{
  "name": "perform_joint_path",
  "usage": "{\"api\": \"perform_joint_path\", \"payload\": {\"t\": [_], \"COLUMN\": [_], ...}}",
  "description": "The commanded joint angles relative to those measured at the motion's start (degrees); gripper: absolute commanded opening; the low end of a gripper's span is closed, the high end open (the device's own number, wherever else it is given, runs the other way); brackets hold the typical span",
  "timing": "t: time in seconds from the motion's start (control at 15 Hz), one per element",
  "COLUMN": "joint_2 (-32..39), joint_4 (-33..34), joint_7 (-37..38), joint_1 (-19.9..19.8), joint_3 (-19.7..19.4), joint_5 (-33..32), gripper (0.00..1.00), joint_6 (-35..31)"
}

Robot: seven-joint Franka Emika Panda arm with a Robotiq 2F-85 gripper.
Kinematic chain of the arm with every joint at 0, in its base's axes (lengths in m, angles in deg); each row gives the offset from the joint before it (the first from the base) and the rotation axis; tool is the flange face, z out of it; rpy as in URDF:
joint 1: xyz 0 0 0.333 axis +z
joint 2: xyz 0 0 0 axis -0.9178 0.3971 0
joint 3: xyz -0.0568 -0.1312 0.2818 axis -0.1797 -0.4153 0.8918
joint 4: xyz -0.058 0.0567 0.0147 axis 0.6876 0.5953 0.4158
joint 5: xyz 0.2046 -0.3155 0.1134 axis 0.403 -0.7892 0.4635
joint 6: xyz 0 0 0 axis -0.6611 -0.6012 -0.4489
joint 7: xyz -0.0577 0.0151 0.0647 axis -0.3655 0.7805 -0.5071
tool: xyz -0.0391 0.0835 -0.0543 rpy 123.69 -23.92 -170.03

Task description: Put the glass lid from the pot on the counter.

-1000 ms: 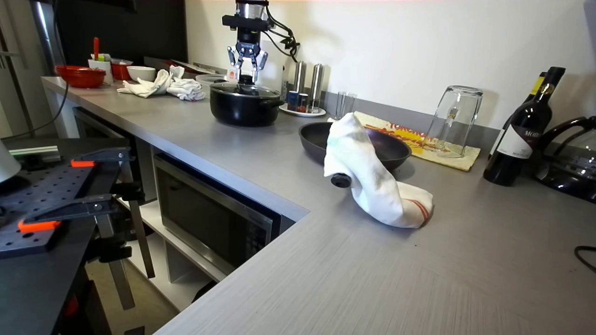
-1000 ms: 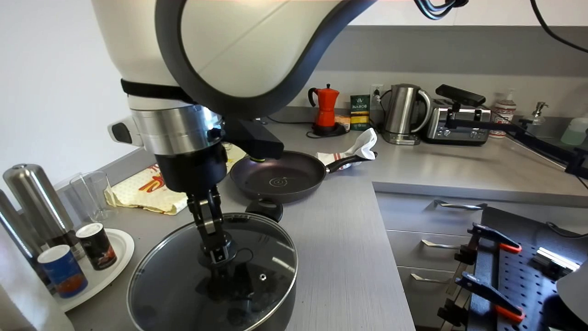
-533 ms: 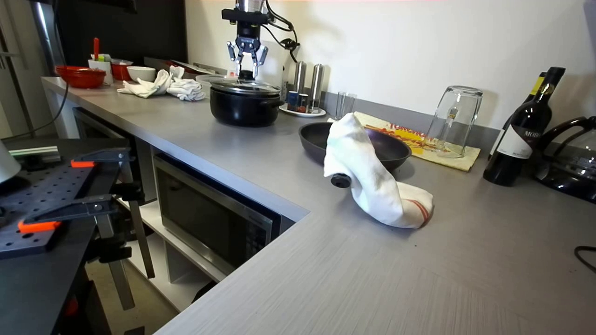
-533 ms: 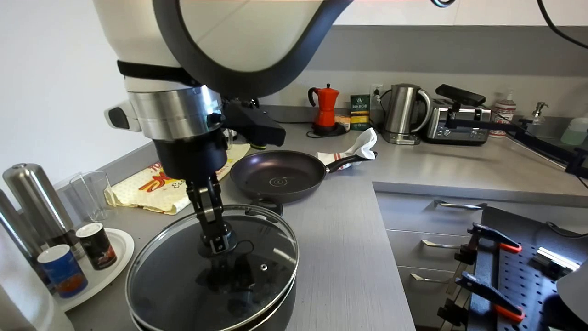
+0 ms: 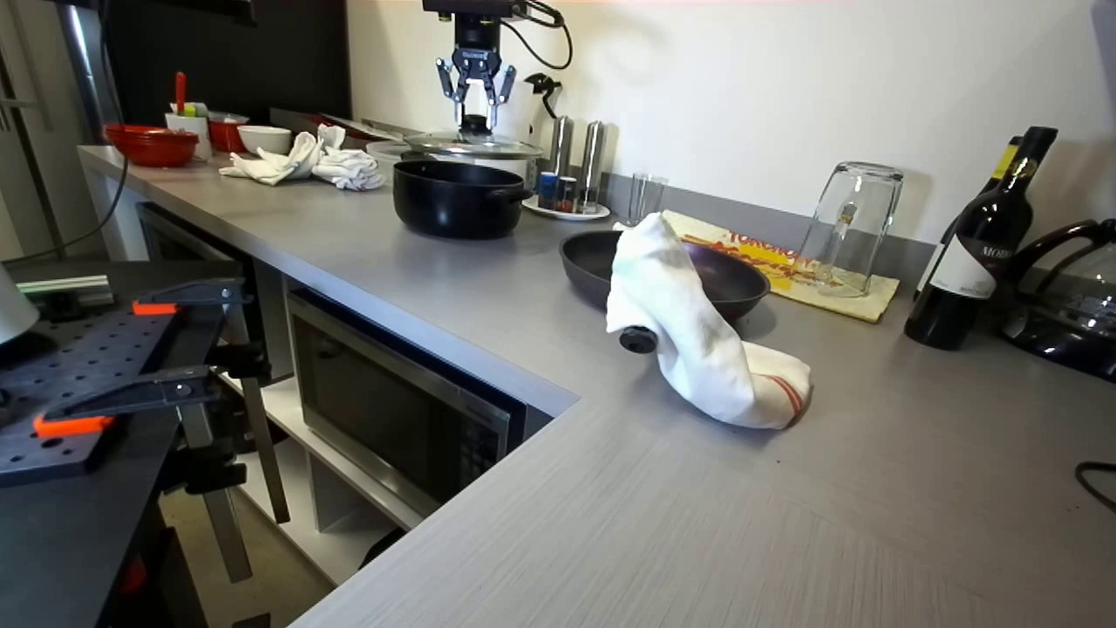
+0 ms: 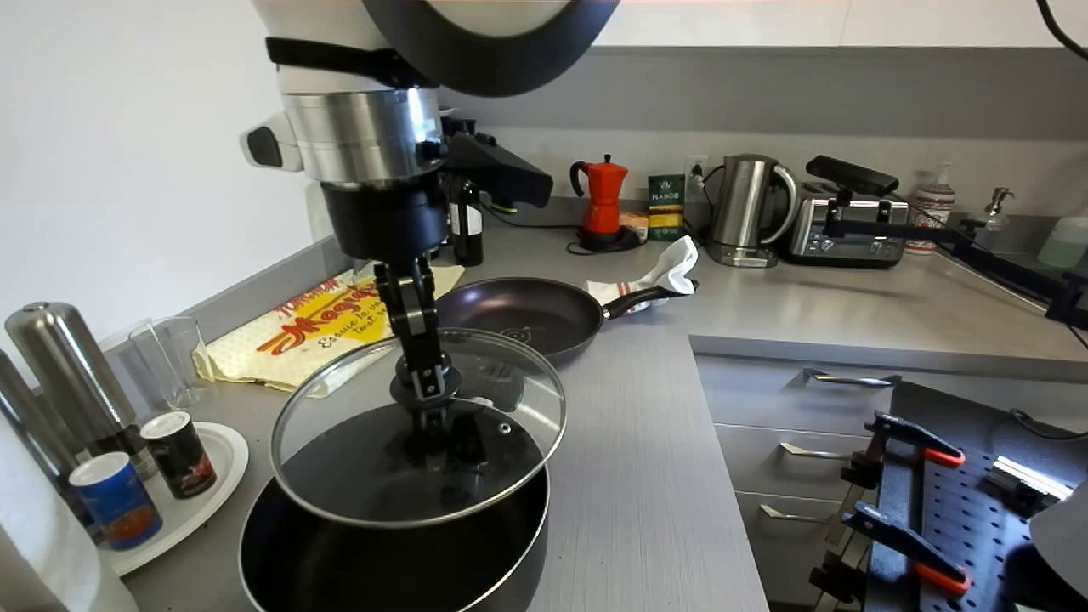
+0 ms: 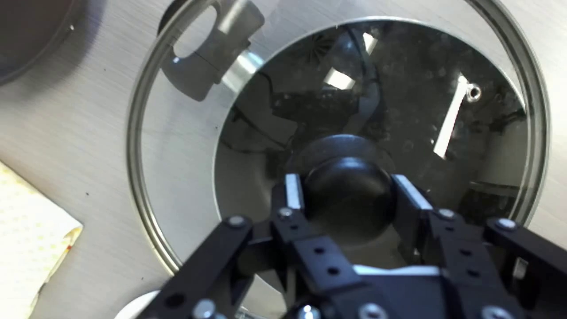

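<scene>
My black gripper (image 5: 476, 119) pinches the round clear glass lid (image 6: 399, 463) by its black knob (image 7: 350, 190); it just rose and hangs over the wide black pot (image 5: 455, 208); the flat grey counter (image 6: 629, 476) should follow.

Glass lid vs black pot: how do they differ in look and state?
The glass lid is see-through with a metal rim; the pot is opaque black. The lid is held up by the hand, gripped at its knob, while the pot stands on the counter. The lid is a shallow disc with its knob in the centre; the pot is deep-walled, with a side handle. Both are round.
</scene>
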Motion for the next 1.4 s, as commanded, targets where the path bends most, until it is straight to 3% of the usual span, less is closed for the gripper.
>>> {"api": "perform_joint_path", "payload": {"t": [0.0,0.47,0.8,1.33], "joint_2": [-5.64,-13.57,-20.24,-28.11], "joint_4": [-6.24,-19.67,-29.81,-43.85], "joint_7": [0.45,-0.25,-2.64,-7.57], "joint_1": [-3.02,-9.78,-13.86,-15.8], "joint_3": [-0.82,-2.6,-4.1,-7.69], "joint_5": [1.31,4.0,9.27,16.9], "gripper": [0.25,0.25,0.25,0.25], "joint_6": [-1.03,-6.8,-12.45,-20.78]}}
